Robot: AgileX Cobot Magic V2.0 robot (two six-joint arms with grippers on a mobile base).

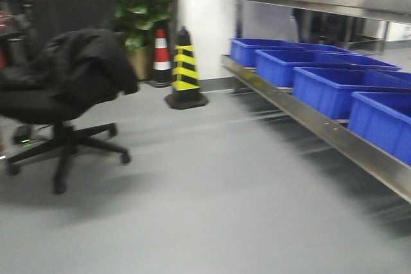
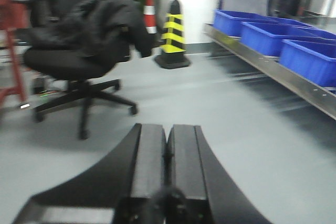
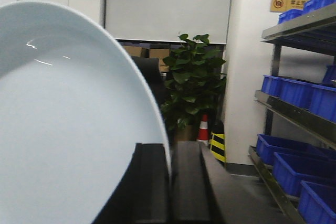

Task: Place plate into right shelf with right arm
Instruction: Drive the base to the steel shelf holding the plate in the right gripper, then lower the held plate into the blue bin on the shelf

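My right gripper [image 3: 169, 148] is shut on the rim of the plate [image 3: 68, 119], a round white plate with a pale-blue tint that stands on edge and fills the left of the right wrist view. The right shelf [image 3: 294, 111] is a shiny steel rack with blue crates [image 3: 291, 169] at the right of that view. It also shows at the right of the front view [image 1: 308, 117] and of the left wrist view [image 2: 273, 66]. My left gripper [image 2: 167, 129] is shut and empty, held above the grey floor. Neither arm shows in the front view.
A black office chair [image 1: 61, 88] with a dark jacket stands on the left. A black-yellow cone [image 1: 185, 72] and a red-white cone [image 1: 161, 52] stand by the white pillar, beside a potted plant [image 1: 141, 4]. Grey floor [image 1: 205, 197] lies between chair and shelf.
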